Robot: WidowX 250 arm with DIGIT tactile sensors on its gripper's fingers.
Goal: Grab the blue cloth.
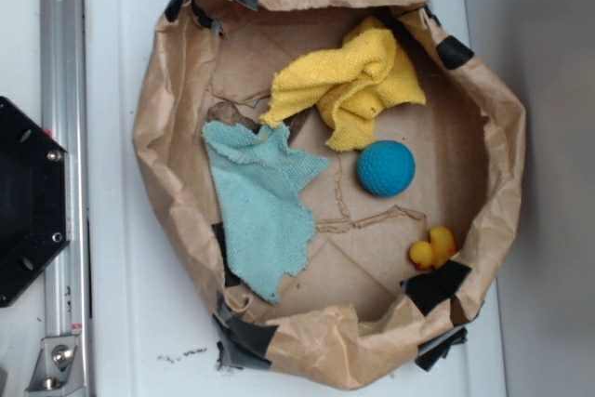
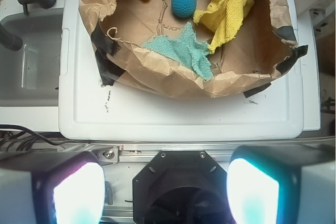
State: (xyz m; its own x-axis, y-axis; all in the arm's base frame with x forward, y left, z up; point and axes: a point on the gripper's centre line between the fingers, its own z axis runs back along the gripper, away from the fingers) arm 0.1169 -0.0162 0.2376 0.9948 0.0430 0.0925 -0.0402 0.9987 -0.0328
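Observation:
The blue cloth (image 1: 263,204) is a pale teal terry piece with ragged edges, lying flat on the left half of the brown paper bag's floor (image 1: 372,258). In the wrist view the blue cloth (image 2: 186,53) lies near the bag's near wall. My gripper (image 2: 165,192) hangs far back from the bag, above the black robot base, outside the white platform. Its two pale pads (image 2: 79,195) stand wide apart with nothing between them. The gripper does not show in the exterior view.
A yellow cloth (image 1: 353,81) lies crumpled at the bag's back. A bright blue dimpled ball (image 1: 386,168) and a small yellow duck (image 1: 433,248) rest on the right. The bag's crumpled walls (image 1: 167,137) are taped black. The black base (image 1: 28,202) sits left beside a metal rail (image 1: 63,90).

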